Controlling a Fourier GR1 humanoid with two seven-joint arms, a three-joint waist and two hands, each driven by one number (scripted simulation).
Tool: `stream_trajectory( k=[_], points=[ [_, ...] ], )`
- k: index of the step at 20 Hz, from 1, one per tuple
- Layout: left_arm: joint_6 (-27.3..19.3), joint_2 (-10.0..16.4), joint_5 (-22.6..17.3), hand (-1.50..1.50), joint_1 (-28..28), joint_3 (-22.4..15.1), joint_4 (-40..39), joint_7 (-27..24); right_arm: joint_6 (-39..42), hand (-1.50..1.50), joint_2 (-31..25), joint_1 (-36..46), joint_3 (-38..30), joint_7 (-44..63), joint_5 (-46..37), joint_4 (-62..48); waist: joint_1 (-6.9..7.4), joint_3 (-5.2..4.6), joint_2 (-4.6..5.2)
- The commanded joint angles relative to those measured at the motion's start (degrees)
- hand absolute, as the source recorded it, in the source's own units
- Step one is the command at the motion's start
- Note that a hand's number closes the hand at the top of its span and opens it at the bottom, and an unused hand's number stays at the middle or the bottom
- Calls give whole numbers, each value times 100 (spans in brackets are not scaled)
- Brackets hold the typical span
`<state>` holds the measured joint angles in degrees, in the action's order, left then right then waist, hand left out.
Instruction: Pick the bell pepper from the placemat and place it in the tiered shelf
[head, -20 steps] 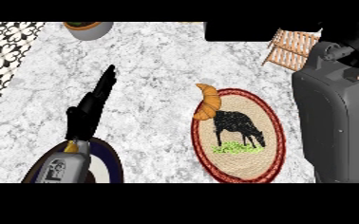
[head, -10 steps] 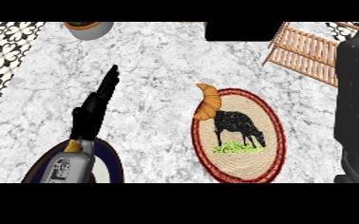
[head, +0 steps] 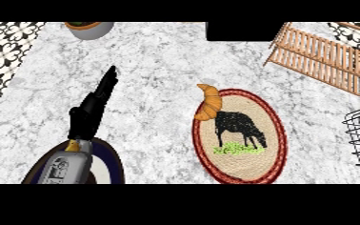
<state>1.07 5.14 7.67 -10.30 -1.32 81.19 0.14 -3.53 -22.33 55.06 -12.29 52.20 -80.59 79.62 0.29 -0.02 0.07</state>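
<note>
An oval woven placemat (head: 271,124) with a red rim and a black sheep picture lies right of centre on the marble counter. An orange, crescent-shaped thing like a croissant (head: 209,102) rests on the mat's upper left edge. No bell pepper shows anywhere. The wooden slatted tiered shelf (head: 316,57) stands at the upper right. My left hand (head: 91,109) is at the left, its fingers straight and pointing up the counter, well apart from the mat and holding nothing. My right hand does not show.
A dark round plate (head: 114,164) lies under my left forearm at the lower left. A grey pot (head: 89,29) stands at the top left, a black block (head: 239,31) at the top centre, and a black wire basket (head: 354,138) at the right edge.
My right arm, large at the right edge a second ago, has left the view. The shelf now shows more fully. The left hand has not moved.
</note>
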Motion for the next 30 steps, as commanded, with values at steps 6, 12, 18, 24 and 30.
stream_trajectory(
  k=[6,12,18,24,30],
  points=[
    [-11,-99,39,0,-53,-76,141,187,-1270,150,-263,-221,180,-895,-206,-1277,36,2,12],
    [81,-17,-89,0,59,35,294,199,-2842,150,-306,-77,-806,-1357,874,-1770,91,16,44],
    [-17,-42,100,0,-35,-70,489,497,-3419,150,-577,-211,-1090,-2413,1767,-2424,34,6,7],
    [-102,-169,183,0,-49,-114,301,320,-3693,150,-1068,287,-1283,-3222,2295,-3635,68,4,24],
    [11,-86,39,0,-19,55,36,6,-3771,-150,-1259,-60,-1159,-1326,767,-3859,32,-3,12]
  ],
)
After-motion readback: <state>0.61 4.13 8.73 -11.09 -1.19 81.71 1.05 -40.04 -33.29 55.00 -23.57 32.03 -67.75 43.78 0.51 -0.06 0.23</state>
